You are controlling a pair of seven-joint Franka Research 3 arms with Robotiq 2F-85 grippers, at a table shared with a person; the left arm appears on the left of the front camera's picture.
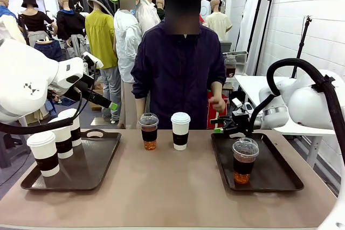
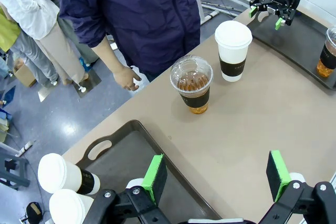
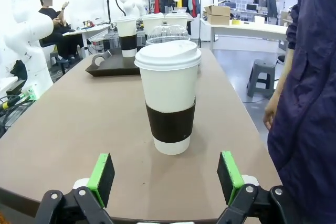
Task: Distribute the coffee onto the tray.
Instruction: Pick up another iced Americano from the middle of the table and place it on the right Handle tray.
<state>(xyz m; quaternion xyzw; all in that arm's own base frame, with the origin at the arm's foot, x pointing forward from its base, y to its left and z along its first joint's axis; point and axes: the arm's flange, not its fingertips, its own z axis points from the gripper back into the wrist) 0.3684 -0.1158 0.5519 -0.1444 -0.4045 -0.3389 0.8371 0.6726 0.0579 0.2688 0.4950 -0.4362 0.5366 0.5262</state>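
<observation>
1. So far, four of the six drinks sit on trays. The left tray [image 1: 94,168] carries three white paper cups [image 1: 62,136], and the right tray [image 1: 275,171] carries one clear cup [image 1: 244,160] of amber drink.
2. Two drinks stand side by side on the bare tabletop [image 1: 172,187] between the trays, in front of the person: a second clear cup [image 1: 149,130] and a fourth paper cup [image 1: 180,130].
3. The right claw [image 3: 166,177] is spread wide and empty. It is low over the right tray's far inner corner, aimed at the fourth paper cup but short of touching it.
4. The left claw [image 2: 216,177] is also wide open and empty, raised above the left tray's inner edge.
5. By my reckoning, what is left is moving those two drinks onto trays, probably the paper cup first.
</observation>
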